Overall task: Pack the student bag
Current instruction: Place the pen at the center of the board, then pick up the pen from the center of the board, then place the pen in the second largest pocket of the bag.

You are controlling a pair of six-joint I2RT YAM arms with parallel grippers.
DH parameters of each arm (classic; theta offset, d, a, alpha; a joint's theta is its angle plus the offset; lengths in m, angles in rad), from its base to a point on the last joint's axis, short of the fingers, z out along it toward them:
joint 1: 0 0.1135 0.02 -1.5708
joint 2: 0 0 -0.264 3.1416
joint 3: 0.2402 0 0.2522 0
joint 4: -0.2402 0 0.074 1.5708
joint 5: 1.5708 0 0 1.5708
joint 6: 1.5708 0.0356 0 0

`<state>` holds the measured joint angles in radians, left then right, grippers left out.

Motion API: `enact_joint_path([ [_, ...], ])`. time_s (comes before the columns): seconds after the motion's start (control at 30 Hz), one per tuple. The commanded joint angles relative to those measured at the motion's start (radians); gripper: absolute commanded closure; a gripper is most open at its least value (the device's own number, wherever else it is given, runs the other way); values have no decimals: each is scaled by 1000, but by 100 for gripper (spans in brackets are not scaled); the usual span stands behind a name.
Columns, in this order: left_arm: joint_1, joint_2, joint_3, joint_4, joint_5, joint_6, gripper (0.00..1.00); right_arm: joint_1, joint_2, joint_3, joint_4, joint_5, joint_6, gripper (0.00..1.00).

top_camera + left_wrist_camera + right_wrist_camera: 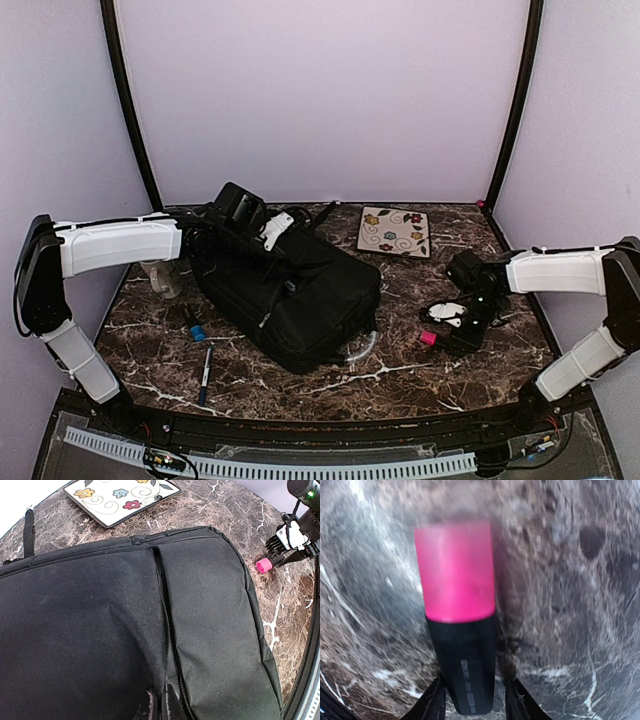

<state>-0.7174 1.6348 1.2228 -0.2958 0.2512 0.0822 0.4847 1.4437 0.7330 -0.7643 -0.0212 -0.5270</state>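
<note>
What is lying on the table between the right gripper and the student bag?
Apart from the highlighter between the right gripper's fingers, only bare marble table, up to the student bag. The top and left wrist views show it.

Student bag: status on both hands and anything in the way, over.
Left hand shut on student bag, at its zipper. Right hand open, astride pink highlighter on table. Zipper looks open.

We saw the bag [100,630] run off the left wrist view at six and nine o'clock, the flowered square [120,497] cropped at twelve; print on the marker [460,620] was too blurred to read.
</note>
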Motion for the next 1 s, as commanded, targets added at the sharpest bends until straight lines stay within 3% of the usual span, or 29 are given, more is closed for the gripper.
enact_joint_path([
  [0.0,-14,-33,35,1,69,3,100,-21,-11,-15,-28,36,-6,62],
  [0.3,-15,-38,33,2,64,4,100,-21,20,115,-67,-53,40,85],
  [0.57,-15,-37,32,4,62,5,100,69,40,308,-115,-182,85,86],
  [0.97,-15,-48,32,-1,44,11,100,225,242,624,-121,-295,171,86],
])
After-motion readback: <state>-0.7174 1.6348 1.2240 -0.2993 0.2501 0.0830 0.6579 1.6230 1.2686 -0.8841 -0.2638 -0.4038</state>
